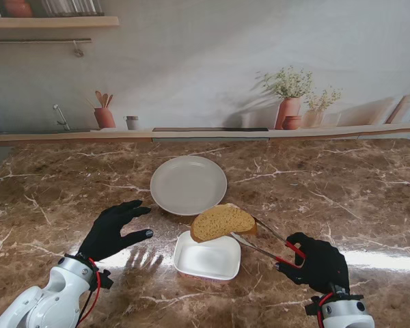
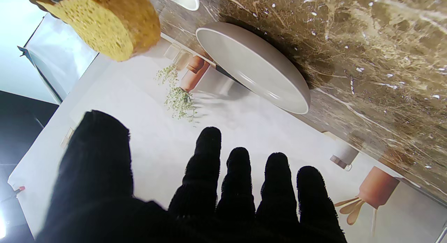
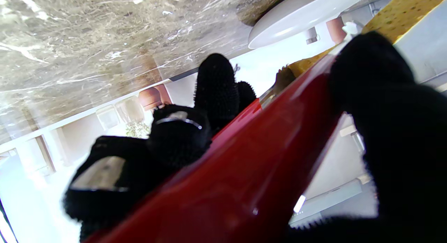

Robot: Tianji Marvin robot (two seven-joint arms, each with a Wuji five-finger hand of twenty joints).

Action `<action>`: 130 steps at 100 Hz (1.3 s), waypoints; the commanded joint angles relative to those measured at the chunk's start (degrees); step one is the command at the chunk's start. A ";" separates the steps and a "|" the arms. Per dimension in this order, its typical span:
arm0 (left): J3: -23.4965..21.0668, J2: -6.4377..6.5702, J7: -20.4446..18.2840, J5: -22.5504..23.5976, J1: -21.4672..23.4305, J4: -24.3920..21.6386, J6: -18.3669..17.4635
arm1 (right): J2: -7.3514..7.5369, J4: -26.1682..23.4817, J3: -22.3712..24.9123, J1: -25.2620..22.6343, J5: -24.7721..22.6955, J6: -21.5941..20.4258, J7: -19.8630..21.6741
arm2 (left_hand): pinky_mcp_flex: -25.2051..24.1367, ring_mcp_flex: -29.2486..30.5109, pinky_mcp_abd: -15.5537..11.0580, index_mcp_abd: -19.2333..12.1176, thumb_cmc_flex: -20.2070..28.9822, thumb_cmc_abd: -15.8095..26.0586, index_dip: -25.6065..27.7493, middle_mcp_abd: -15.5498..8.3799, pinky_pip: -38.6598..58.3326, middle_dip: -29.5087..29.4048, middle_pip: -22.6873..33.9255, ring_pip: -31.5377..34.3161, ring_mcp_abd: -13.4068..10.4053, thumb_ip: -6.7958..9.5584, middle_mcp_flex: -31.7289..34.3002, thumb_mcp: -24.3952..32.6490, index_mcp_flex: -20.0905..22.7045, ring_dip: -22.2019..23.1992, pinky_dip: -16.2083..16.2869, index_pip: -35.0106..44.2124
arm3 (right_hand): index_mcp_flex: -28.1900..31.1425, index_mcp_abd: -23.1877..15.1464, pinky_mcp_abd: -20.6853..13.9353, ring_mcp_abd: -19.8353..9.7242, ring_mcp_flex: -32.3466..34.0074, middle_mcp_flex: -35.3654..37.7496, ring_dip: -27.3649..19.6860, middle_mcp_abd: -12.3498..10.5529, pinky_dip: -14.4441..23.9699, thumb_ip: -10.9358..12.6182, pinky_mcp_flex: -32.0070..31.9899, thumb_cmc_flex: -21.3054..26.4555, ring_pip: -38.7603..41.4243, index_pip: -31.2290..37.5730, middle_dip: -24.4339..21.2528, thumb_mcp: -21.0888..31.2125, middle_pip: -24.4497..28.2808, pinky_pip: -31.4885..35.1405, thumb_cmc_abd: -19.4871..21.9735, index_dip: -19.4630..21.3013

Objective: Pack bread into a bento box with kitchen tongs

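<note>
Evidently the bread slice (image 1: 223,222) was in transit: it hung clamped between the metal tips of the red-handled kitchen tongs (image 1: 268,244), raised over the far edge of the white bento box (image 1: 207,259) and not yet lying inside it. The right hand (image 1: 319,262) was curled shut round the red handles, squeezing them together, which seemed to be what kept the slice pinched and level. The round white plate (image 1: 188,184) lay empty just beyond the box, probably where the bread had been served. The left hand (image 1: 114,230) hovered over the marble countertop (image 1: 355,184) to the left of the box, fingers spread and holding nothing, apparently kept clear of the tongs' path.

Much stayed hard to read. From the right wrist, the red handle (image 3: 244,166) and the black fingers (image 3: 216,86) filled the frame, so the tong tips and most of the slice were hidden. From the left wrist, the bread (image 2: 104,23) was cut off at the edge and the box barely showed. How firmly the tips bit the crust could not be told.
</note>
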 commanded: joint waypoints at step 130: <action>-0.04 -0.40 1.07 -0.41 1.03 0.59 0.82 | 3.15 -4.26 -3.80 -0.98 -13.05 6.20 11.72 | -0.07 -1.96 -0.94 -1.65 0.15 1.86 0.16 -0.72 -2.46 -0.65 -1.52 -1.71 -2.42 2.02 -1.21 -1.94 0.21 -0.60 -0.75 0.37 | 3.36 -3.58 -14.60 -7.25 2.26 -2.38 -0.57 -3.98 3.06 8.68 5.34 1.06 1.17 -13.25 1.63 6.82 -2.13 11.81 6.40 6.13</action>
